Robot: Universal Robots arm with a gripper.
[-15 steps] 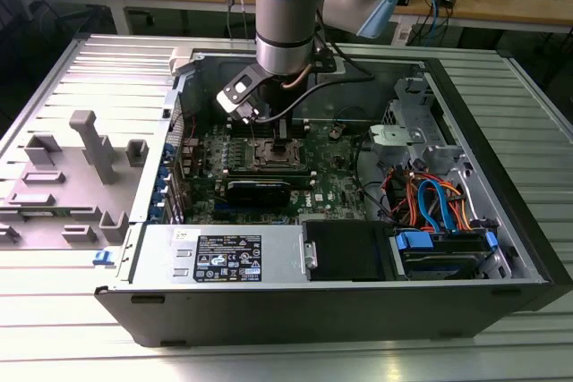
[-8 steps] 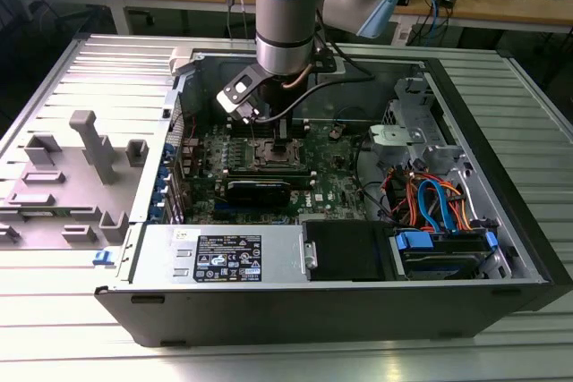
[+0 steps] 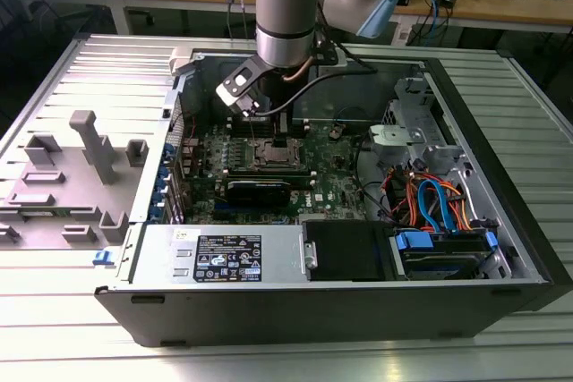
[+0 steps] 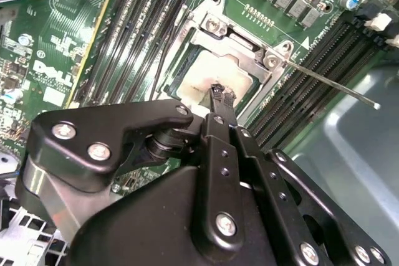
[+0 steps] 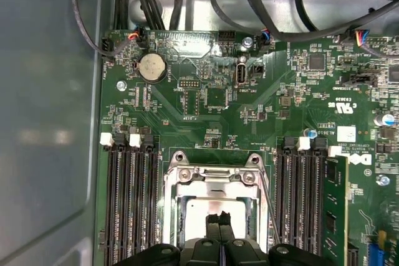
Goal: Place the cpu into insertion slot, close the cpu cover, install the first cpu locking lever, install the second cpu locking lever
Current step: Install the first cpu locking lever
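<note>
Grey square metal cpu (image 5: 193, 207) seated in silver-rimmed insertion slot (image 3: 273, 151). Silver frame cpu cover (image 5: 215, 179) appears down. Black gripper (image 5: 218, 219) fingertips pinched together, empty, at cpu face. Thin wire locking lever (image 4: 330, 83) judged unlatched. Exterior view: upright circuit board (image 3: 258, 190) at slot's 6 o'clock.

The fingers (image 5: 212, 228) hide part of the cpu (image 5: 196, 215) in the first wrist view.
</note>
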